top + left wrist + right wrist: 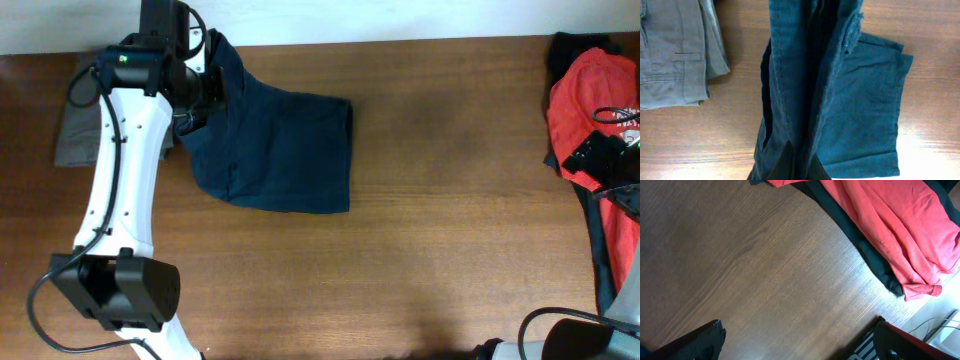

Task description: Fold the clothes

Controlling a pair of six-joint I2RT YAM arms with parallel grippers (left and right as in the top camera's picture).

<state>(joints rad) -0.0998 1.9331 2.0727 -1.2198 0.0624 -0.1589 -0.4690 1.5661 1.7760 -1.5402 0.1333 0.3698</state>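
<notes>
Clamped shut, the left claw (801, 169) has hold of a raised fold of the navy garment (285, 150), and in its wrist view we see the cloth rise in a ridge that runs straight away from the fingers. From overhead, that lifted part points to the far-left corner of the desk (450, 260), while the rest of the garment lies flat as a folded, nearly square block spreading right and toward the near side. Its long axis runs on a slant from the claw down to the near-right corner of the block.

Just left of it, apart by a strip of bare wood, lies the grey-khaki garment (675, 55), folded, with a pocket slit showing. From overhead we find most of it hidden under the left arm (125, 190).

Well apart, at the right edge of the desk, the red garment (590, 100) lies crumpled on a dark cloth (875, 265). Our right claw (800, 345) hangs beside it with its jaws spread wide and nothing between them.

The desk is brown wood with plain grain. Beyond its far edge we see a pale strip of wall (400, 20). The red garment is cut off by the picture's edge and partly covered by the right claw, so we cannot read any print on it.
</notes>
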